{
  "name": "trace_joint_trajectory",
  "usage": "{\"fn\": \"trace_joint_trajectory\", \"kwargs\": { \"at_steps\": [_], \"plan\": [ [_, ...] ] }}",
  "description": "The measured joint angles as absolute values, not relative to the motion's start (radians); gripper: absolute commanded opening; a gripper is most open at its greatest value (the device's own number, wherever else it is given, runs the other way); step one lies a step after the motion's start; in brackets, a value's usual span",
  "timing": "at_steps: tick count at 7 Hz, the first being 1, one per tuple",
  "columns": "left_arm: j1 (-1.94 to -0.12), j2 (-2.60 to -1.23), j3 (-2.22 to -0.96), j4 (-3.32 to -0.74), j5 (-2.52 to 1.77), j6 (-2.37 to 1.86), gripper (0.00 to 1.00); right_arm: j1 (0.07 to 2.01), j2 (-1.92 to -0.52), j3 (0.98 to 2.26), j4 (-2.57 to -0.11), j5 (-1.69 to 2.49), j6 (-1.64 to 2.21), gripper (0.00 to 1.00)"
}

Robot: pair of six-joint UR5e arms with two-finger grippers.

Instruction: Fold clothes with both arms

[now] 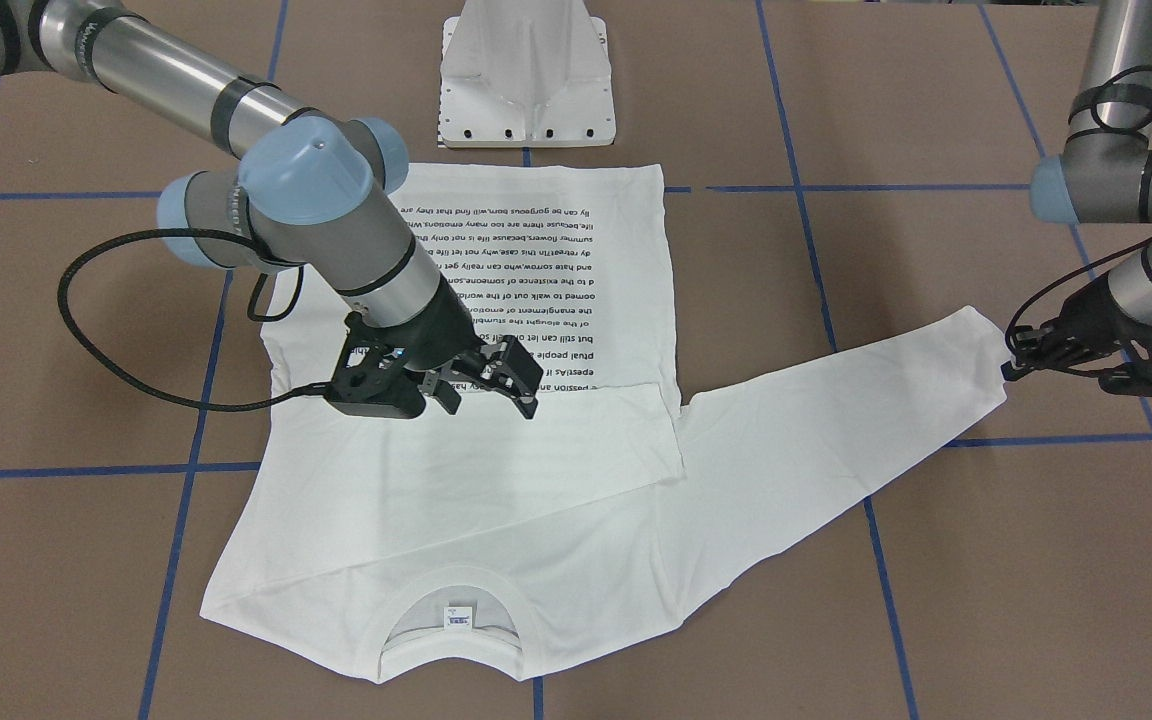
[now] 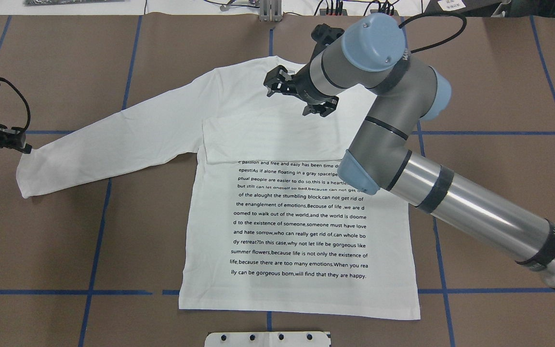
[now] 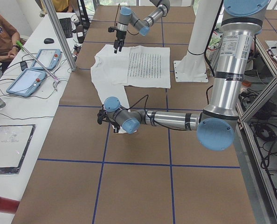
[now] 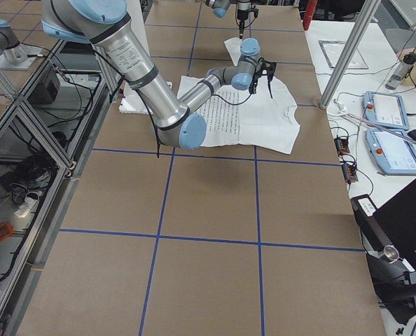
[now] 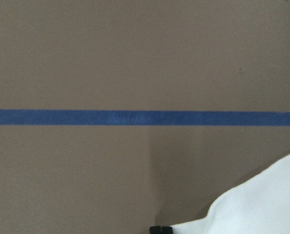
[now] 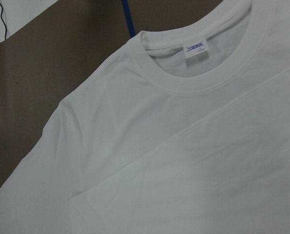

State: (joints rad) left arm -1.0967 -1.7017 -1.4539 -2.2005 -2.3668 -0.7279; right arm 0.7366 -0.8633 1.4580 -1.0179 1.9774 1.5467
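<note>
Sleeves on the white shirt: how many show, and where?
2. The outstretched sleeve runs out sideways, its cuff at the left gripper; the folded sleeve lies across the chest.

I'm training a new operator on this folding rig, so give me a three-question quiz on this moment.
1. True or false: the right gripper is clamped on the white long-sleeved shirt.
2. Which gripper is at the cuff of the outstretched sleeve? A) left gripper B) right gripper C) neither
3. Fill in: the other sleeve lies folded across the shirt's ____.

Key: 1 false, it hovers open above the shirt. 2 A. 3 chest, where it covers the top lines of the printed text.
</note>
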Motion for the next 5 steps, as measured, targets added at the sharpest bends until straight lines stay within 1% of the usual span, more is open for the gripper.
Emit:
{"fn": "trace_joint_trajectory", "kwargs": {
  "at_steps": [2, 3, 5],
  "plan": [
    [-1.096, -1.742, -1.563, -2.199, -2.386, -0.895, 0.00, 0.778, -1.015, 1.568, -1.015, 1.982, 1.519, 1.00],
    [-1.090, -1.793, -1.596, -2.198, -2.388, -1.009, 0.00, 0.799, -1.079, 1.605, -1.015, 1.983, 1.496, 1.00],
    [-1.045, -1.958, -1.610, -2.198, -2.377, -1.238, 0.00, 0.833, -1.229, 1.691, -1.014, 1.985, 1.423, 1.00]
  ]
}}
